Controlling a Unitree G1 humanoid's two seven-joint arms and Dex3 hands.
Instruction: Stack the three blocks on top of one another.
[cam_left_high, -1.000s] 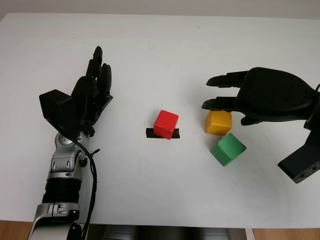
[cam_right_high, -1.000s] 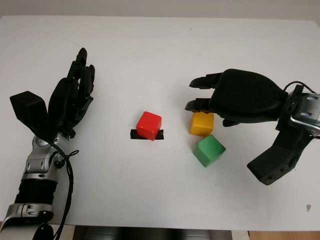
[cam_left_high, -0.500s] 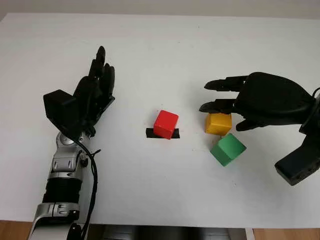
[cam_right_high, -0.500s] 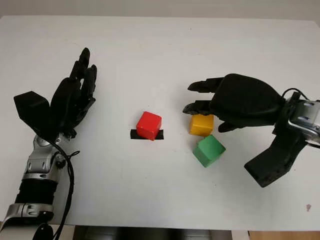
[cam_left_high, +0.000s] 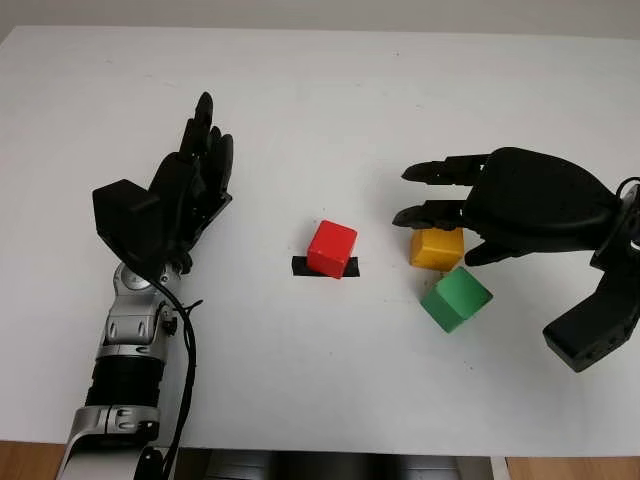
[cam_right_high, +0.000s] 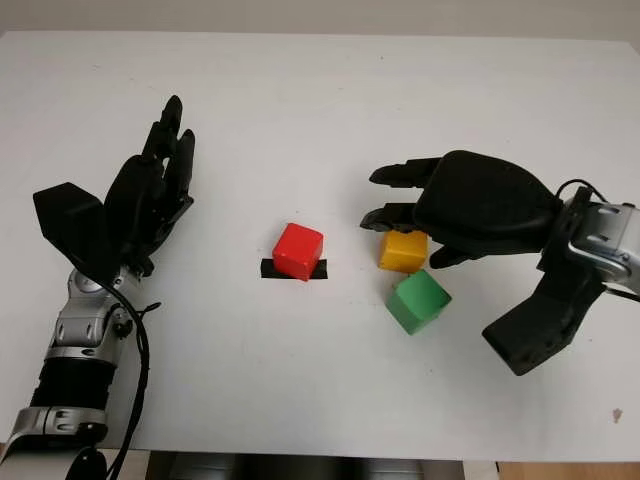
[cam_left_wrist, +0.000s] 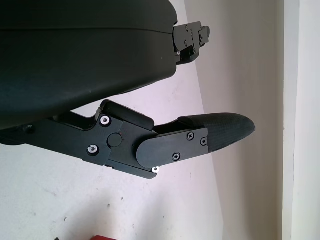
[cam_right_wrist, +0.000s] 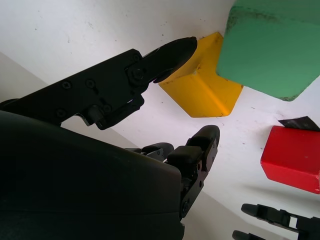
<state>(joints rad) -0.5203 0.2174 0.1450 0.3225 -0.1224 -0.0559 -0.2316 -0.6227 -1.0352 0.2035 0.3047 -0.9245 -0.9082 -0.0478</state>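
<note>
Plain white surface (cam_left_high: 320, 90). Right hand (cam_left_high: 520, 205) hovered over the yellow block (cam_left_high: 437, 248), fingers (cam_right_wrist: 170, 52) wide, holding nothing. Looked light and rigid; I'd pinch opposite flat sides. Left hand (cam_left_high: 185, 195) open, well apart.

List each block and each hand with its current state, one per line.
Red cube block: on the table, sitting on a black tape mark, unstacked.
Yellow cube block: on the table, not gripped.
Green cube block: on the table beside the yellow one, unstacked.
Right hand: open, over the yellow block.
Left hand: open, off to the side.
</note>
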